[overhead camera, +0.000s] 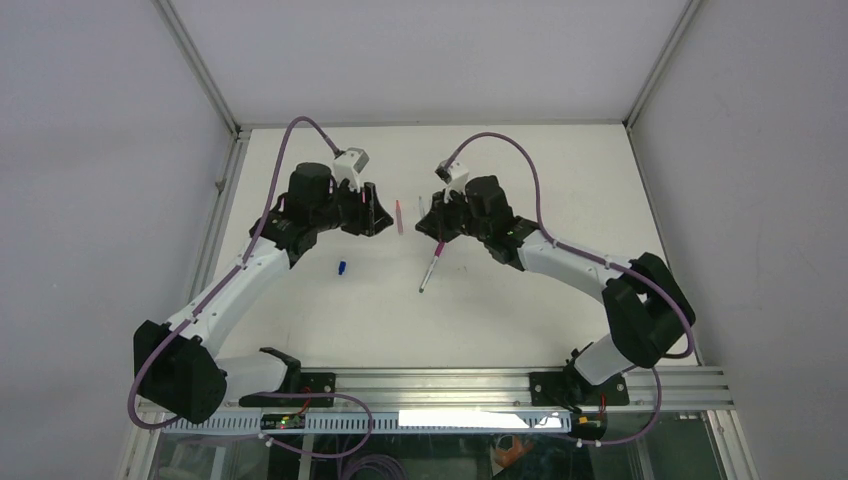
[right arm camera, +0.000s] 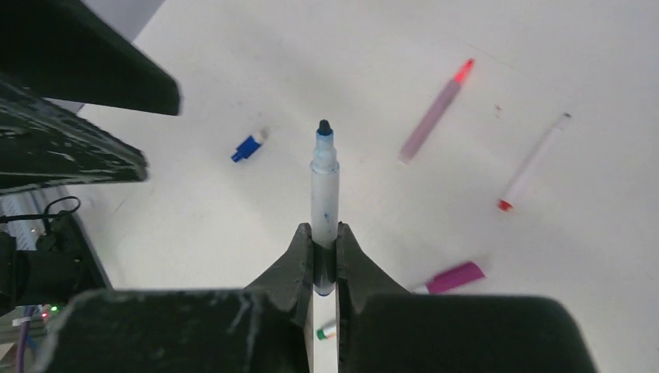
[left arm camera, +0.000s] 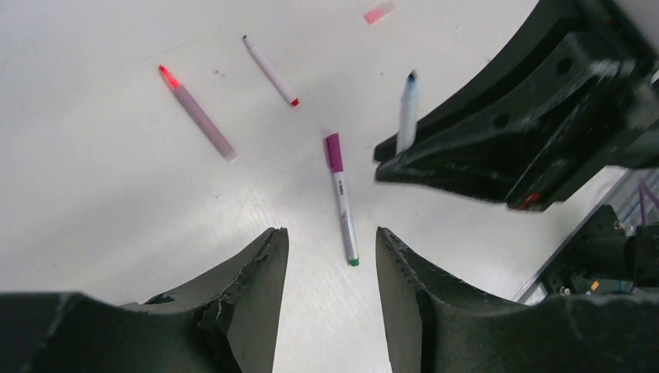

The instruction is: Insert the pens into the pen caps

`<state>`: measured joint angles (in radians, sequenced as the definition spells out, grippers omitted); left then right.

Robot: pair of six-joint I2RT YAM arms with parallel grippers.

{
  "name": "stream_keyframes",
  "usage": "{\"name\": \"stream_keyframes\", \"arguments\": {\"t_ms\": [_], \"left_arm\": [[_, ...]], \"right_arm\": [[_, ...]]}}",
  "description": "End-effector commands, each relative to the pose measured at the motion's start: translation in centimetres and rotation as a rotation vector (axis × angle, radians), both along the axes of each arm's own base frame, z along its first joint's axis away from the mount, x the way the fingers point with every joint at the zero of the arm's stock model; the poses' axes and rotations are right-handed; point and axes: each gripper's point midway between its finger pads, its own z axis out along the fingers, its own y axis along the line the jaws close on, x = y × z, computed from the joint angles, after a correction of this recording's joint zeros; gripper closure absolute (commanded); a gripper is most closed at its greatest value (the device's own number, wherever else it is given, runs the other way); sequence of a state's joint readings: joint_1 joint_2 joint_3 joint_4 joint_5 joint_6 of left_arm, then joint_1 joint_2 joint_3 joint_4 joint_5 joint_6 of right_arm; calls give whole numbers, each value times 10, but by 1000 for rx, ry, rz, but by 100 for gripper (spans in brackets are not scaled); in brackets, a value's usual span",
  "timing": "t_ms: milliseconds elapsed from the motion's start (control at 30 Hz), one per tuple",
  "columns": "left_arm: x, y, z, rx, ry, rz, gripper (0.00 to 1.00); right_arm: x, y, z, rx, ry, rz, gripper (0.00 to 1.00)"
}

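Right gripper [right arm camera: 324,237]: we see its two dark, rough-faced fingers pressed shut on the lower barrel of the blue-tipped pen [right arm camera: 324,183].
Left gripper [left arm camera: 332,237]: its jaws stand apart with nothing between them. The inner faces of its fingers [left arm camera: 264,287] look chipped and ridged.
Held pen, axis: it runs across the right fingers, dark blue tip outward, pointing upward. The barrel is slim, round and white, with blue smears.
Grippers, spacing: we see them facing each other over the far middle of the table [overhead camera: 520,320], near one another but apart.
Magenta-capped pen [overhead camera: 430,266]: it lies flat between the arms, on the near side of both grippers. Its long axis runs near to far, leaning a little right, with the cap at the far end and a green butt at the near end.
Pinkish pen [left arm camera: 200,115]: flat, with a mauve barrel and a bright red tip.
White pen [left arm camera: 269,70]: flat beside the pinkish one without touching it, red at one end.
Blue cap [overhead camera: 342,267]: a short tube on its side, left of the capped pen and close to the left forearm.
Pale pink cap [left arm camera: 379,12]: blurred at the edge of the left wrist view.
Surface: smooth, matte white.
Edges and room: grey walls [overhead camera: 430,60] close the left, far and right sides, and a ribbed metal rail [overhead camera: 450,385] runs along the near edge. We see bare table between the capped pen and the rail.
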<state>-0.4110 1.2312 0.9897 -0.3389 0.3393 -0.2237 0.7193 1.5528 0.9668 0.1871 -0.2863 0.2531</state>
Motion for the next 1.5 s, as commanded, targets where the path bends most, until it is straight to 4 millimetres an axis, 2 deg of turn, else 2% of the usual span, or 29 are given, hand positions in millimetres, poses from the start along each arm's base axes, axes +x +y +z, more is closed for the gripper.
{"name": "stream_keyframes", "arguments": {"t_ms": [0,100,200,300,367,600,800,1133,1467], "left_arm": [[-12,24,3,107,6,29,53],[-19,46,-21,219,98,89,51],[-22,72,-58,356,249,151,50],[-23,84,-90,442,377,186,51],[-22,86,-104,469,430,195,51],[-19,96,-131,556,516,235,51],[-18,111,-144,605,558,277,51],[1,109,-152,631,598,249,52],[-3,123,-164,639,646,263,55]], "right_arm": [[5,-41,1,-77,-11,-87,100],[2,-52,-5,-121,-13,-100,100],[-4,-56,-7,-127,-10,-102,100],[-7,-59,-10,-131,-10,-101,100],[-8,-61,-10,-137,-14,-99,100],[-11,-67,-6,-142,-39,-105,100],[-15,-71,-10,-145,-42,-103,100],[-17,-75,-5,-143,-65,-106,100],[-16,-74,-8,-143,-63,-102,100]]}}
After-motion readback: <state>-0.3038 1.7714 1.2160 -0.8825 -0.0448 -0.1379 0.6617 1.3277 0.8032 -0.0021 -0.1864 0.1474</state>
